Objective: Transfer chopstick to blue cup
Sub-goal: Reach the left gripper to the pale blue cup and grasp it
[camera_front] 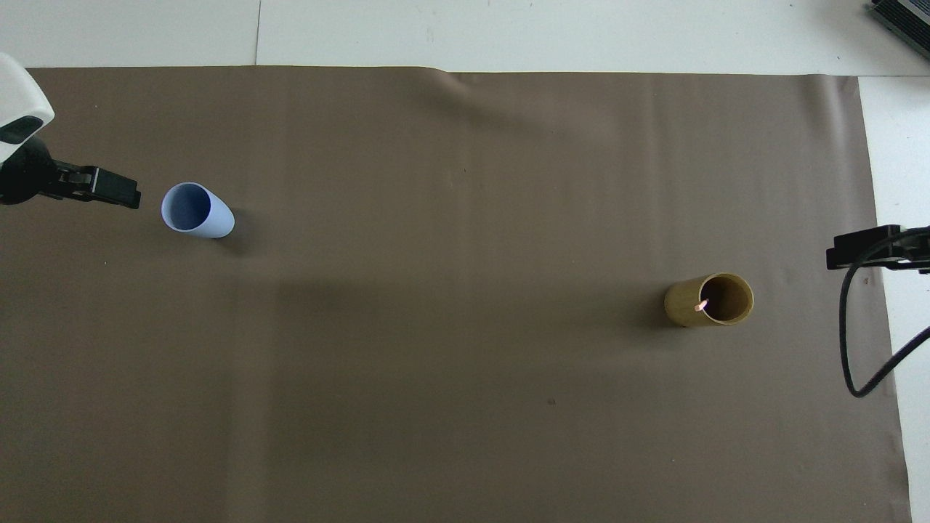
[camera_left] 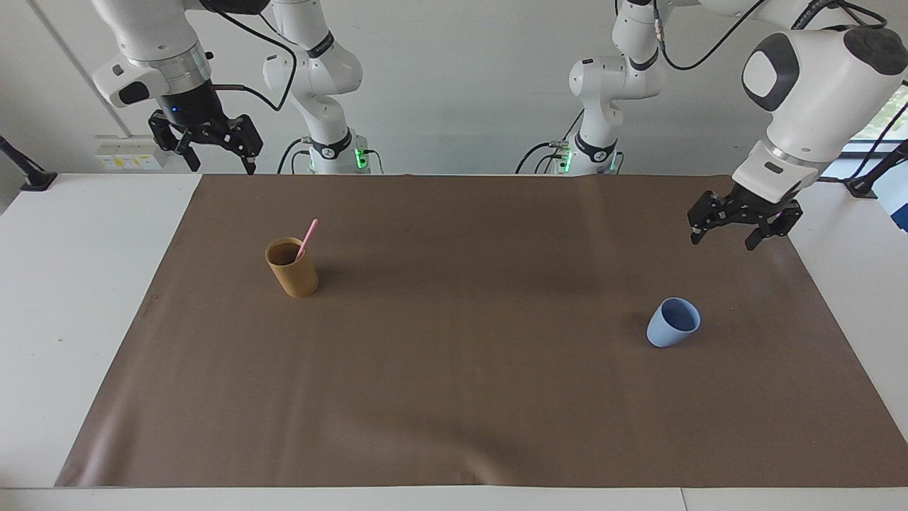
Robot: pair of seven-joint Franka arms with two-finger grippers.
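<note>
The pink chopstick (camera_left: 308,238) (camera_front: 700,306) stands tilted in a tan cup (camera_left: 292,268) (camera_front: 708,299) toward the right arm's end of the mat. The blue cup (camera_left: 672,323) (camera_front: 196,211) stands upright with nothing in it toward the left arm's end. My left gripper (camera_left: 721,241) (camera_front: 116,195) hangs open in the air over the mat beside the blue cup, apart from it and holding nothing. My right gripper (camera_left: 221,167) (camera_front: 861,250) is open and raised over the mat's edge at the right arm's end, holding nothing.
A brown mat (camera_left: 468,397) (camera_front: 450,407) covers most of the white table (camera_left: 64,298). A black cable (camera_front: 854,363) hangs from the right arm. A dark object (camera_front: 904,18) lies at the table's corner at the right arm's end, farthest from the robots.
</note>
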